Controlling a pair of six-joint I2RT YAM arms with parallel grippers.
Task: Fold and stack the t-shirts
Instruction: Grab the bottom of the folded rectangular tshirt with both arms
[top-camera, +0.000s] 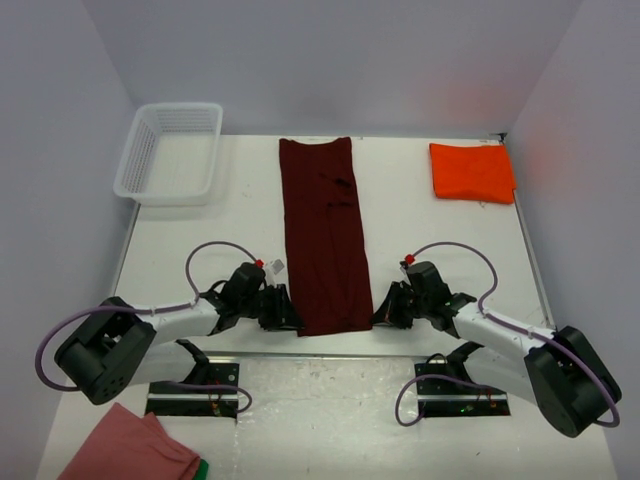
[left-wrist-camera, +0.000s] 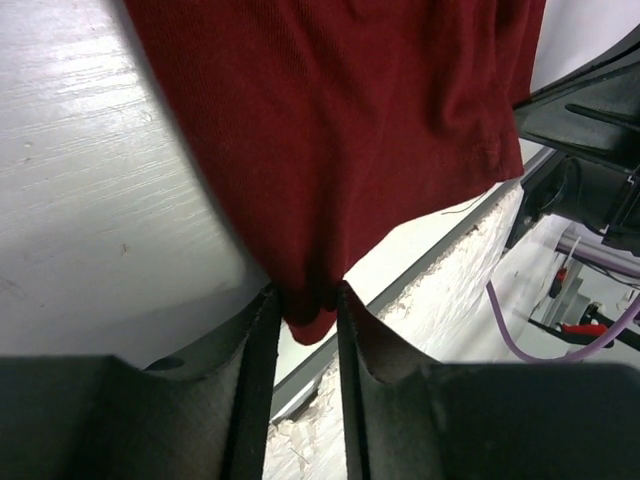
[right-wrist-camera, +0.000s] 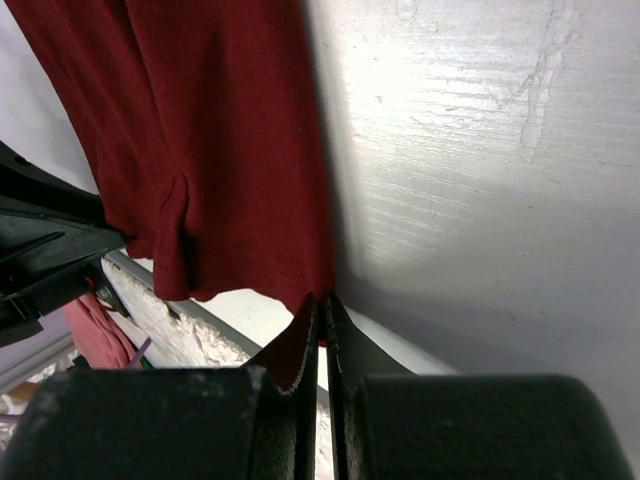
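Note:
The dark maroon-red t-shirt (top-camera: 322, 235) lies as a long narrow folded strip down the middle of the table. My left gripper (top-camera: 294, 318) is shut on its near left corner (left-wrist-camera: 305, 305). My right gripper (top-camera: 378, 316) is shut on its near right corner (right-wrist-camera: 322, 290). Both corners are held just above the table near the front edge. The bright orange-red t-shirt (top-camera: 472, 171) lies folded at the far right, away from both grippers.
A white plastic basket (top-camera: 170, 152) stands at the far left. A salmon-pink cloth with a green edge (top-camera: 130, 448) lies below the table's front edge at bottom left. The arm bases and purple cables sit along the near edge.

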